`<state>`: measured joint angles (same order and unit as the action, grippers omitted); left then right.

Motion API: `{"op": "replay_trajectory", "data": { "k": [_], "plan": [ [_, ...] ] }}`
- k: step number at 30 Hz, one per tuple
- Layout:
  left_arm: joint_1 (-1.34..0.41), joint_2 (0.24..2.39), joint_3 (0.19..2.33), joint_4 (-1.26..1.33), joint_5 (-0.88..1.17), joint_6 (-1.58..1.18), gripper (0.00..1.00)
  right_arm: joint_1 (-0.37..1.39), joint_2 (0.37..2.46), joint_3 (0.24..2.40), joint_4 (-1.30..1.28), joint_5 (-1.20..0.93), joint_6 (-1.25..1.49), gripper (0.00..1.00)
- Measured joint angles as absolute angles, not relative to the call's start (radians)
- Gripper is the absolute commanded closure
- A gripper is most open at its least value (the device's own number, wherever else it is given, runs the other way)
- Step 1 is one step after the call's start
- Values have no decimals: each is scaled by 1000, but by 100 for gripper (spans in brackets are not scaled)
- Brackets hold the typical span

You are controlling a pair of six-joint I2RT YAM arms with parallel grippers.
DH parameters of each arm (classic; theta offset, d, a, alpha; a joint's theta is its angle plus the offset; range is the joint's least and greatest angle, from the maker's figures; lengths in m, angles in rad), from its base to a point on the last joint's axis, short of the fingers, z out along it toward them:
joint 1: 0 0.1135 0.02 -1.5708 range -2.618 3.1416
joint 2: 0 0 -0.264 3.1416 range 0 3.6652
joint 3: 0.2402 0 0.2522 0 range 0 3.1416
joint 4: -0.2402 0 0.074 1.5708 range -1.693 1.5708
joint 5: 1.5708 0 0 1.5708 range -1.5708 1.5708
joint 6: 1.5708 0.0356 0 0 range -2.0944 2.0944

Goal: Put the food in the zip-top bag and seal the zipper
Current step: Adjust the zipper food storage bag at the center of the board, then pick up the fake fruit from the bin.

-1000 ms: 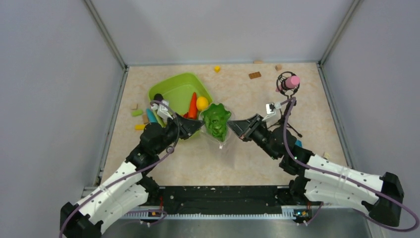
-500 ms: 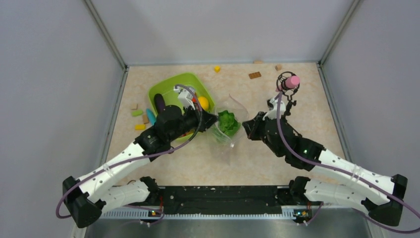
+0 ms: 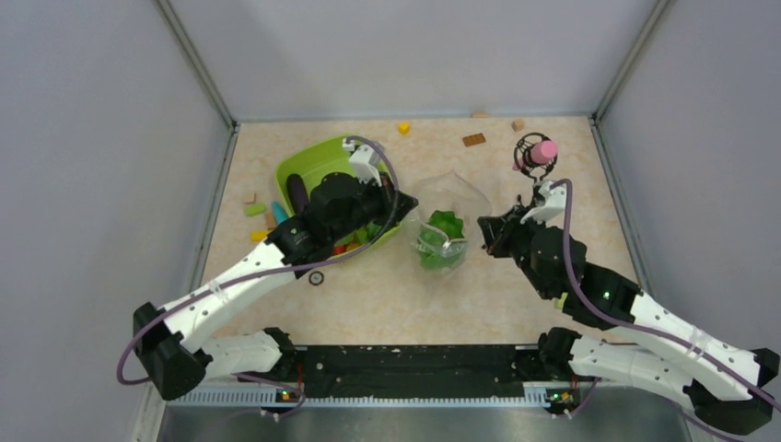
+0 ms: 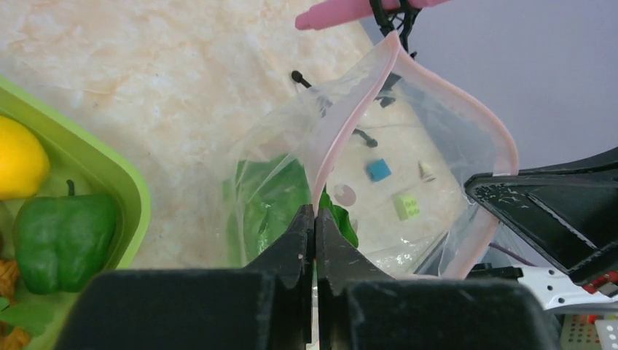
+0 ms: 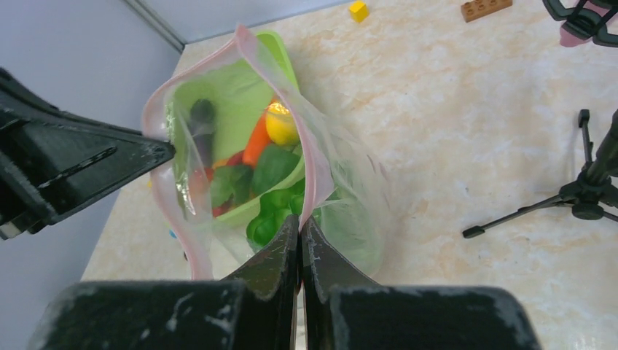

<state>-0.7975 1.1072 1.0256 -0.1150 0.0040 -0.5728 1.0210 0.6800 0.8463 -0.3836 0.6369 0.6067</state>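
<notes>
The clear zip-top bag [image 3: 450,195] hangs between my two grippers with its mouth held open. The pale green cabbage [image 3: 442,241] lies inside it. My left gripper [image 4: 315,212] is shut on the near side of the pinkish zipper [image 4: 409,71]. My right gripper [image 5: 299,219] is shut on the opposite side of the zipper [image 5: 312,149]. In the top view the left gripper [image 3: 409,199] is left of the bag and the right gripper [image 3: 485,230] is right of it. The lemon [image 4: 18,157] and green pepper [image 4: 62,237] lie in the lime-green tray [image 4: 135,200]. The carrot [image 5: 256,142] and eggplant [image 5: 201,117] show through the bag.
A pink-tipped object on a small black tripod [image 3: 537,152] stands at the back right. Building blocks lie near the back wall [image 3: 474,139] and left of the tray [image 3: 256,210]. A small black ring [image 3: 316,277] lies on the table in front of the tray.
Both grippers have carried the bag to the right and up. Its mouth has spread wide, and the cabbage has sunk lower inside it.
</notes>
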Motion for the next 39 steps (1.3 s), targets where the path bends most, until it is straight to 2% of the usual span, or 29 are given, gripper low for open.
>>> {"op": "replay_trajectory", "data": {
  "k": [2, 3, 4, 5, 8, 10, 17, 24, 27, 33, 39],
  "plan": [
    [-797, 1175, 1065, -122, 31, -565, 100, 1021, 676, 846, -396, 646, 595, 100],
    [-797, 1195, 1077, -125, 45, -559, 90, 1021, 674, 846, -399, 649, 592, 100],
    [-797, 1209, 1087, -132, 60, -553, 79, 1021, 672, 846, -404, 653, 588, 100],
    [-797, 1217, 1095, -138, 74, -546, 57, 1021, 669, 846, -409, 656, 586, 100],
    [-797, 1216, 1101, -139, 116, -521, 11, 1021, 661, 844, -410, 668, 583, 100],
    [-797, 1213, 1101, -142, 139, -508, 3, 1021, 661, 831, -396, 676, 578, 100],
    [-797, 1097, 1035, -163, 132, -491, 2, 1021, 706, 785, -282, 665, 545, 100],
    [-787, 856, 958, -207, -126, -505, 2, 1021, 849, 785, -181, 669, 530, 100],
    [-705, 838, 944, -214, -178, -529, 2, 1021, 871, 785, -166, 696, 530, 100],
    [-415, 1003, 923, -198, -92, -569, 2, 1021, 870, 783, -141, 695, 517, 100],
    [-366, 1333, 972, -175, 36, -542, 5, 1021, 876, 772, -111, 676, 490, 100]
  ]
}}
